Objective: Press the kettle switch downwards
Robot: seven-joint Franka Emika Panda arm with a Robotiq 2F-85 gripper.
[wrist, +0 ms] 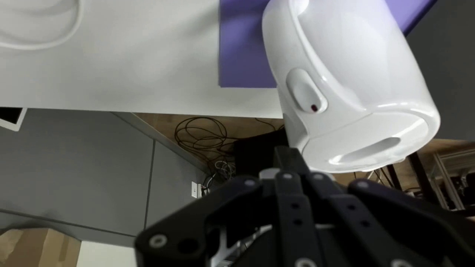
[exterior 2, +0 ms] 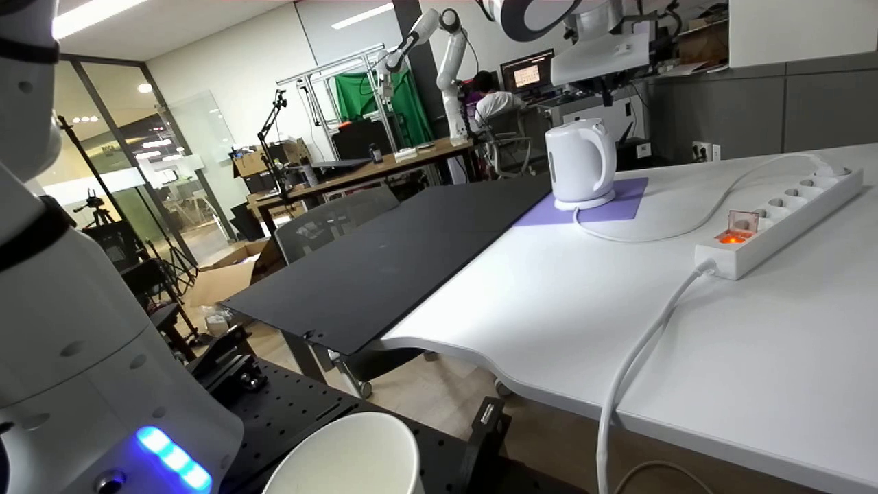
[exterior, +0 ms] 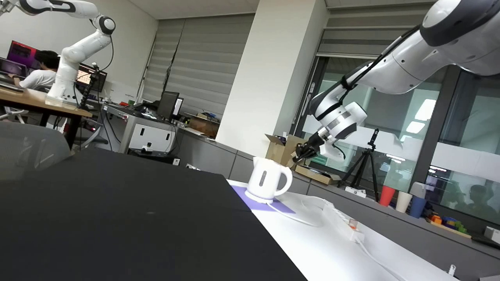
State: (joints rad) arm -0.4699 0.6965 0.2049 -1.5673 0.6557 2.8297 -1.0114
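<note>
Matte black and studded with bolts, the gripper (wrist: 298, 165) has its fingers (wrist: 289, 157) pressed together. It hangs near the top of the kettle (wrist: 371, 55), apart from it in both exterior views. The kettle is glossy white, rounded and tapering, with a thick loop handle (exterior: 289, 179); it stands upright on its round base (exterior 2: 597, 202), over a flat purple sheet (exterior 2: 630, 202). Near the top of the handle sits the switch (wrist: 306, 91), a smooth oval (a small red dot marks one end). A slim white cord (exterior 2: 631, 240) curves from the base across the smooth white table (exterior 2: 549, 295) to a long, boxy power strip (exterior 2: 789, 231). A dull black board (exterior 2: 411, 254) lies alongside. Farther off come a cardboard box (exterior: 283, 150) with raised flaps, a tapered red cup (exterior: 386, 195) and banded blinds (exterior: 218, 58).
</note>
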